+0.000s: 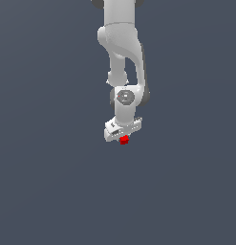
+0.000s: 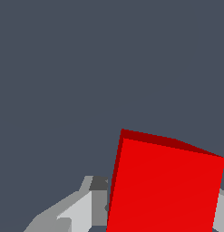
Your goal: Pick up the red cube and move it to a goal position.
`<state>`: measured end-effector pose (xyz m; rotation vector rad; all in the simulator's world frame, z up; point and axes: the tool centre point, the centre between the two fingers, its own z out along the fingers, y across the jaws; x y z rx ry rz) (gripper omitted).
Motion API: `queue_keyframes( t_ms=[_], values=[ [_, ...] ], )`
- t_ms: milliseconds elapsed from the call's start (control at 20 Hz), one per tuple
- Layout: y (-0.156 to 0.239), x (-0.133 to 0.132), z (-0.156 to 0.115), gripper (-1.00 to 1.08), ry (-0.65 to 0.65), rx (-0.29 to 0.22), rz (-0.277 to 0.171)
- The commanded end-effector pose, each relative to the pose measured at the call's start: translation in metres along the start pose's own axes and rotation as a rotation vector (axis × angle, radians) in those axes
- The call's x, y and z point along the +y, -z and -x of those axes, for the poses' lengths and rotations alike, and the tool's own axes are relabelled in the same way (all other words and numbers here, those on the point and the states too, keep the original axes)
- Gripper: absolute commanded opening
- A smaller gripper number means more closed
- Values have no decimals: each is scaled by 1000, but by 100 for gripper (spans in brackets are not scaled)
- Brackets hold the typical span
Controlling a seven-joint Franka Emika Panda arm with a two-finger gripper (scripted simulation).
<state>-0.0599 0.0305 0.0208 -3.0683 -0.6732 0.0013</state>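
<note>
No readable text, no labels, no brands, no numbers, no signs on anything in view

Plain surface [image 1: 48,191] — dark slate-grey

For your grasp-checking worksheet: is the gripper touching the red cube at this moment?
Touching. In the wrist view the red cube sits between the gripper fingers, grey metal meeting both its sides with no gap.
</note>
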Motion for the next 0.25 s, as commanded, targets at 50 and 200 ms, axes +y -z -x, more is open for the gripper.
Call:
queue_keyframes(
  t_ms=[50,200],
  values=[
    [0,-8,4,-100,-1,1,0],
    [0,-10,5,-100,-1,1,0]
  ],
)
